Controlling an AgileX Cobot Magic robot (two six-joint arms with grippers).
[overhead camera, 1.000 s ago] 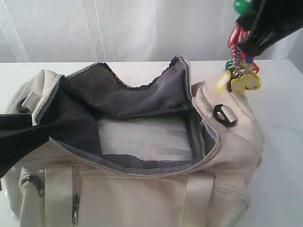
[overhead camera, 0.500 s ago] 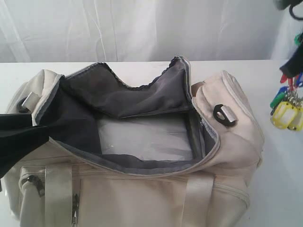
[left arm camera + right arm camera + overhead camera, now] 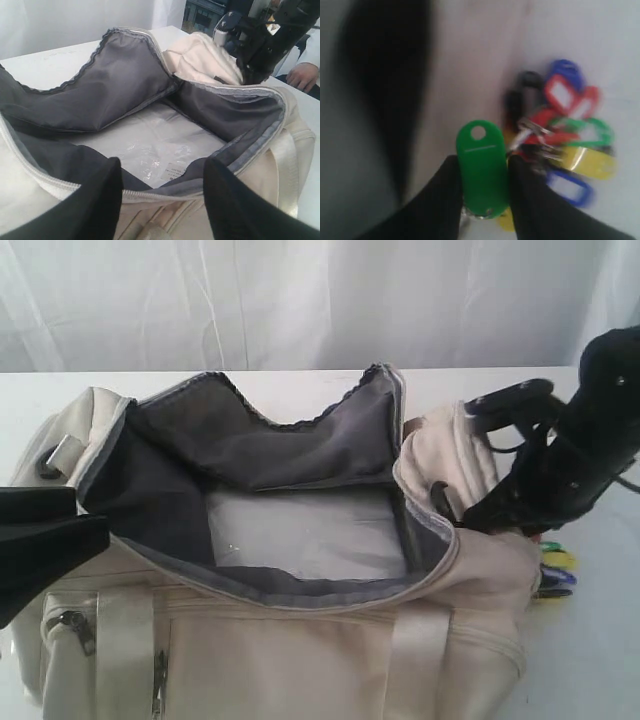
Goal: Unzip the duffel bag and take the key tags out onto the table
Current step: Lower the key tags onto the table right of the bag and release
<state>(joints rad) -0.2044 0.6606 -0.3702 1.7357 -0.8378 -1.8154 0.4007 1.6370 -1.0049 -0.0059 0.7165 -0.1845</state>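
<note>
**Exterior view:** the right gripper point(image 3: 533, 528) has come down from above to the table point(image 3: 600, 650), just beside the right end of the duffel bag point(image 3: 300, 650). The key tags point(image 3: 553, 570) now appear to rest there, with open tabletop beyond.

**Left wrist view:** the left gripper point(image 3: 160, 200) is partly open with the bag's near rim between its fingers, apparently holding the bag open.

**Right wrist view:** the jaws are clamped on one green tag, so release probably remains.
</note>
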